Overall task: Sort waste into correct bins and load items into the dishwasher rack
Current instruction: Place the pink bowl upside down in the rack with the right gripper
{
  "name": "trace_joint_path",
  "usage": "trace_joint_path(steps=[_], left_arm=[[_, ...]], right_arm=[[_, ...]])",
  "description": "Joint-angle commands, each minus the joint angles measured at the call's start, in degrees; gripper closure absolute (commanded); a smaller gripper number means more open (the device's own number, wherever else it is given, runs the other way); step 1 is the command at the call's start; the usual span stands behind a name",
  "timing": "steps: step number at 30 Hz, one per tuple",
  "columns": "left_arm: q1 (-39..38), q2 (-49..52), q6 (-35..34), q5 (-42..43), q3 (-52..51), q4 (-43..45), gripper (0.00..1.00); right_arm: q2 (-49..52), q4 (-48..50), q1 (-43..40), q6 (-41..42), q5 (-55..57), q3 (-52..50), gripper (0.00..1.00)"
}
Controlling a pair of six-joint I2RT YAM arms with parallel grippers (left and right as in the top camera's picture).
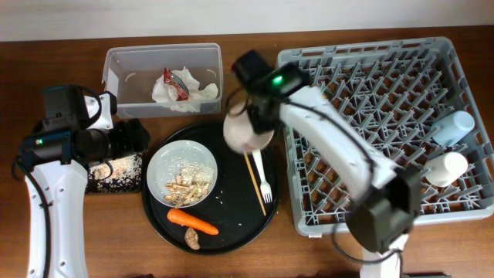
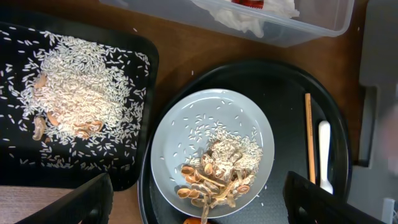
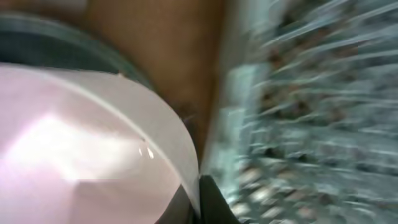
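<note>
The right tool (image 1: 258, 117) pinches the thin rim of the smooth, pale pink bowl (image 1: 245, 133) and holds it over the far edge of the glossy round tray (image 1: 231, 232), just beside the left wall of the grey lattice rack (image 1: 347, 50). The right wrist view is blurred; a dark fingertip (image 3: 208, 202) presses the bowl's rim. The left tool (image 2: 198, 186) is spread wide with nothing in it, beside the white plate (image 2: 180, 124), which carries loose rice (image 2: 233, 152) and curled brown lumps (image 2: 205, 183).

A shallow black tray (image 2: 140, 62) left of the plate holds a bed of rice grains. The clear tub (image 1: 123, 58) holds a crumpled napkin (image 1: 202, 93) and a red-and-white wrapper (image 1: 171, 81). A carrot (image 1: 193, 222) lies near the round tray's front. A white fork (image 1: 263, 179) and a wooden chopstick (image 1: 255, 181) lie side by side.

A blue cup (image 1: 454, 127) and a white cup (image 1: 448, 168) sit among pegs by the rack's right wall. Only a narrow strip of wooden counter (image 1: 282, 197) separates the round tray from the rack
</note>
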Motion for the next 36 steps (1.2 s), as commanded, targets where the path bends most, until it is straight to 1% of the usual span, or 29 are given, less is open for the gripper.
trace_joint_path(steps=[1, 2, 3, 5, 6, 7, 10, 14, 16, 19, 21, 23, 24, 25, 26, 27, 28, 29, 30, 33, 36], left_arm=[[0.17, 0.13, -0.57, -0.37, 0.22, 0.00, 0.13], [0.17, 0.13, -0.57, -0.37, 0.22, 0.00, 0.13], [0.17, 0.13, -0.57, -0.37, 0.22, 0.00, 0.13], [0.17, 0.13, -0.57, -0.37, 0.22, 0.00, 0.13], [0.17, 0.13, -0.57, -0.37, 0.22, 0.00, 0.13], [0.17, 0.13, -0.57, -0.37, 0.22, 0.00, 0.13], [0.17, 0.13, -0.57, -0.35, 0.22, 0.00, 0.13], [0.17, 0.13, -0.57, -0.35, 0.22, -0.20, 0.13], [0.17, 0.13, -0.57, -0.35, 0.22, -0.07, 0.13], [0.17, 0.13, -0.57, -0.37, 0.22, -0.02, 0.13], [0.17, 0.13, -0.57, -0.37, 0.22, -0.02, 0.13], [0.17, 0.13, -0.57, -0.37, 0.22, -0.04, 0.13], [0.17, 0.13, -0.57, -0.35, 0.22, -0.02, 0.13], [0.17, 0.13, -0.57, -0.35, 0.22, 0.00, 0.13], [0.17, 0.13, -0.57, -0.17, 0.20, -0.02, 0.13], [0.17, 0.13, -0.57, -0.17, 0.22, 0.00, 0.13], [0.17, 0.13, -0.57, -0.17, 0.22, -0.02, 0.13], [0.17, 0.13, -0.57, -0.17, 0.22, -0.04, 0.13], [0.17, 0.13, -0.57, -0.17, 0.22, -0.04, 0.13], [0.17, 0.13, -0.57, -0.17, 0.22, -0.04, 0.13], [0.17, 0.13, -0.57, -0.17, 0.22, -0.09, 0.13]], right_arm=[[-8.28, -3.32, -7.04, 0.57, 24.94, 4.66, 0.96], [-9.14, -5.79, -10.71, 4.94, 36.96, 4.66, 0.96], [-9.35, -7.78, -12.41, 6.84, 41.33, 4.66, 0.96], [-9.90, -14.12, -15.32, 15.19, 47.56, 4.66, 0.96], [-10.40, -21.18, -17.40, 26.99, 49.96, 4.63, 0.96], [-11.19, -21.68, -18.43, 28.52, 50.01, 4.04, 0.96], [-12.63, -20.39, -20.63, 29.31, 54.71, 3.65, 0.96], [-12.50, -12.22, -27.82, 29.40, 65.96, 3.67, 0.96], [-12.79, -12.48, -30.82, 29.20, 65.99, 3.67, 0.96], [-16.52, -16.00, -31.39, 29.55, 65.55, 3.67, 0.96], [-22.10, -20.85, -31.41, 33.35, 66.01, 3.65, 0.96], [-25.49, -20.76, -31.50, 33.97, 67.84, 3.65, 0.96], [-26.10, -18.14, -31.50, 33.86, 70.97, 3.65, 0.96], [-25.24, -12.28, -31.50, 30.18, 74.16, 3.65, 0.96], [-23.26, -2.03, -31.50, 21.11, 75.08, 3.65, 0.96], [-21.09, 6.75, -31.52, 12.57, 73.59, 3.65, 0.96], [-17.73, 17.00, -31.52, 1.46, 70.36, 3.65, 0.96], [-14.75, 23.15, -31.87, -6.05, 67.43, 3.65, 0.96], [-11.69, 26.62, -32.33, -10.32, 66.05, 3.65, 0.96], [-4.76, 26.64, -35.17, -10.01, 63.45, 3.65, 0.96], [-0.96, 25.68, -40.46, -6.36, 59.58, 3.65, 0.96]])
